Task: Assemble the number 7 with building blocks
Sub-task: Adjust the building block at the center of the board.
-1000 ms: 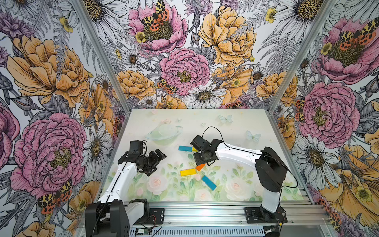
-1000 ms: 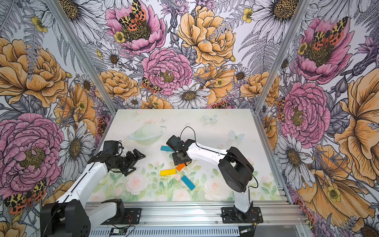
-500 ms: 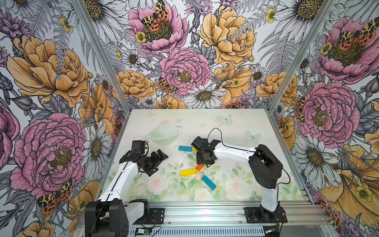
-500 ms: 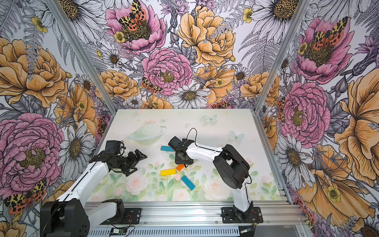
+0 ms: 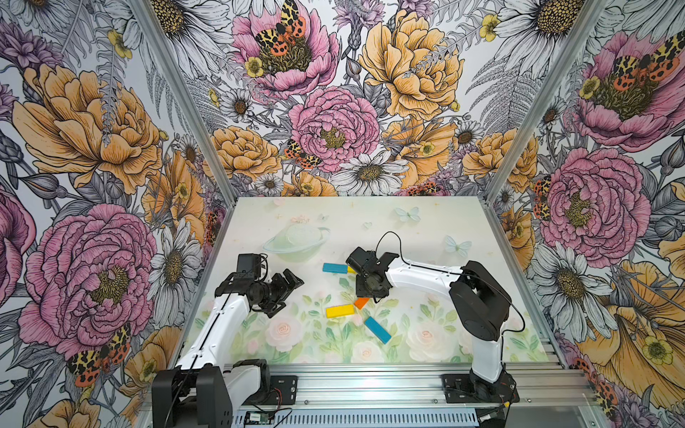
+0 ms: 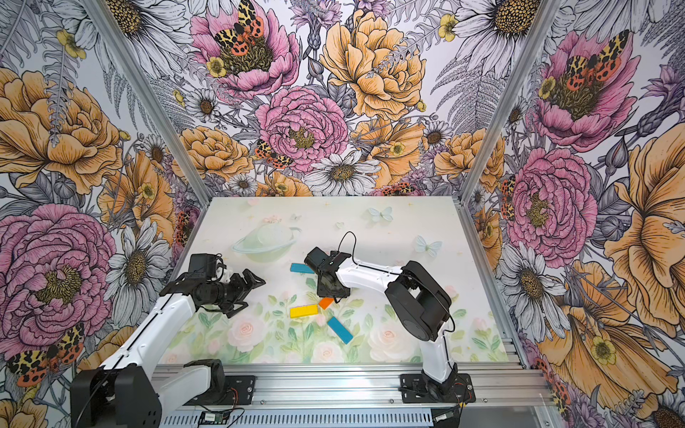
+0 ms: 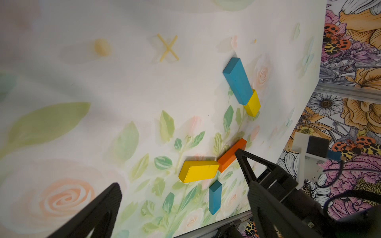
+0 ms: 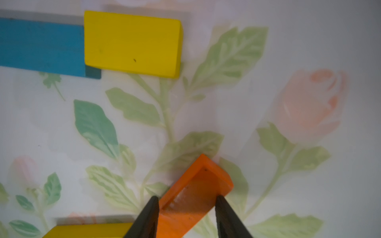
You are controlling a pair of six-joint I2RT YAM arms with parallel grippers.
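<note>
Top views: right gripper (image 5: 365, 297) is down at mid-table (image 5: 437, 222), and its wrist hides the fingertips; only the near end of the orange block (image 5: 361, 302) pokes out from under it, so I can't read the grip from here. The far blue block (image 5: 334, 267) lies flat just left of that wrist; the short yellow block (image 5: 351, 269) butts against its right end and is mostly covered. The long yellow block (image 5: 340, 311) sits nearer the rail, its right end meeting the orange one; the near blue block (image 5: 377, 329) lies on a diagonal just beside them. The left gripper (image 5: 288, 297) hangs over the table's left side, well apart from every block; jaws spread, nothing in them.

Left wrist: left fingers (image 7: 268, 185) stand wide apart and released; all five blocks show; far blue and short yellow touch end to end; the orange corner touches the long yellow; the near blue sits just apart from it.

Right wrist: right fingers (image 8: 148, 218) are part open around the orange block, not yet clamped across its width; the block is slanted to the blue-yellow pair and clear of it; I can't tell whether it is off the table.
</note>
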